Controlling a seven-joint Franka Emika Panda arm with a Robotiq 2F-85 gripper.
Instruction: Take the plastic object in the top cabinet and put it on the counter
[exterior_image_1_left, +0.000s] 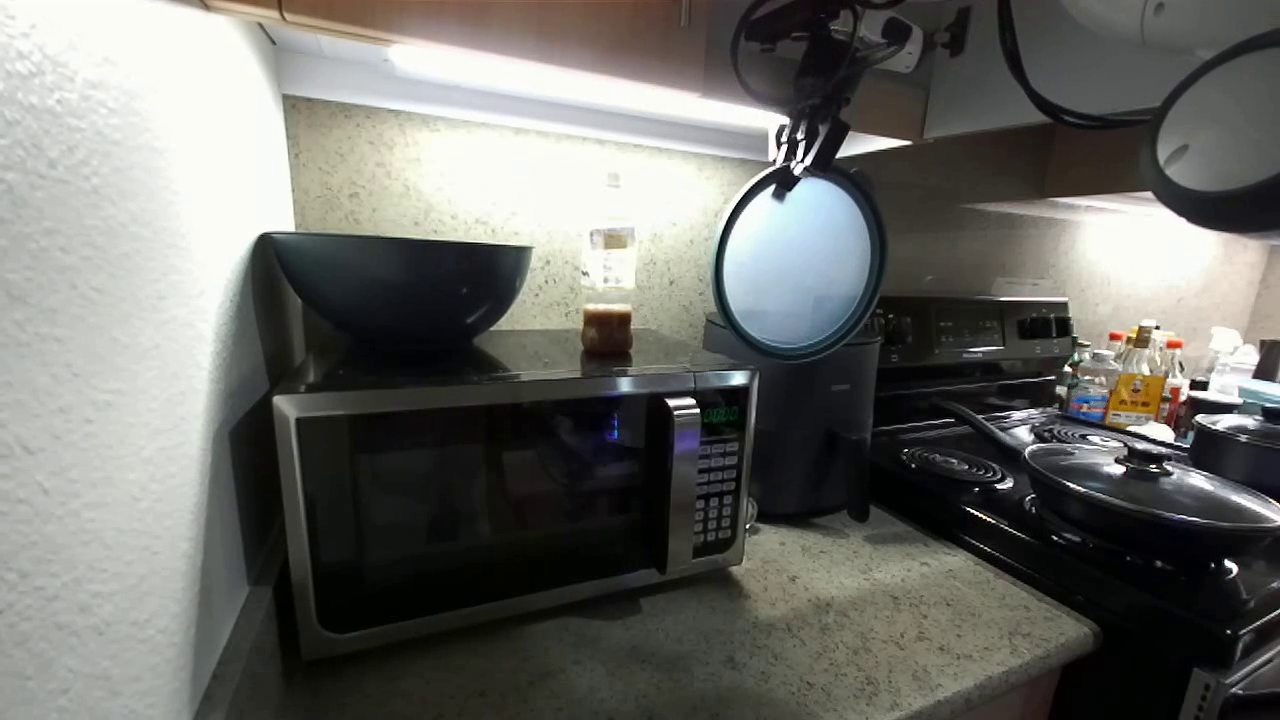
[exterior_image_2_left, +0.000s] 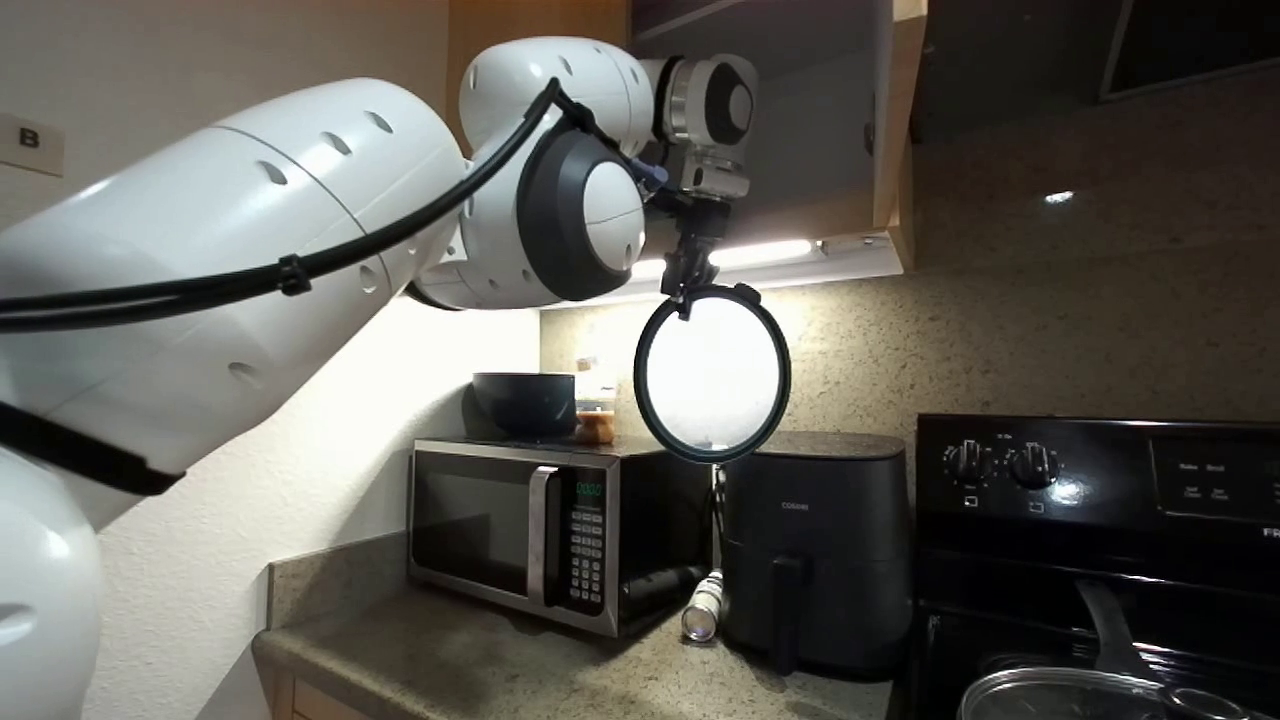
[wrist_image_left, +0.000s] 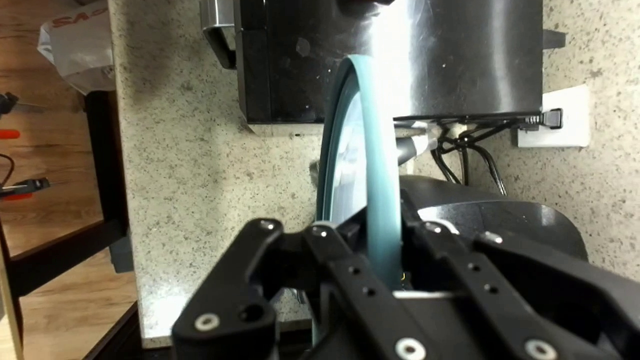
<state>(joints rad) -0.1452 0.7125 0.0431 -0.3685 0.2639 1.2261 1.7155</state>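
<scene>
You appear to be in the carrying step: the flat round grey-blue plastic plate (exterior_image_1_left: 800, 262) is out of the light-coloured wooden wall cabinet (exterior_image_1_left: 500, 30) and in the air, not yet on the speckled grey-beige stone-look bench (exterior_image_1_left: 860, 610). Next you probably need to bring it forward, towards the bench's front edge and the front corner beside the black metal stove (exterior_image_2_left: 1010, 560), then lower it. Turn your wrist so the plate comes down nearer flat; let go of it on edge and it will likely roll or topple.

Your black two-fingered end effector (exterior_image_1_left: 793, 172) is closed on the plate's rim, one finger against each side. The plate hangs directly below your fingertips, on edge, its faces close to upright. From the wrist you look almost along its rim, with the silver-and-black box-shaped microwave (wrist_image_left: 300, 75) and the black rounded air fryer (exterior_image_2_left: 815, 560) near it, towards the bench's back edge. Whether the lower rim clears the air fryer is hard to judge from these angles, so allow for a tight gap.
</scene>
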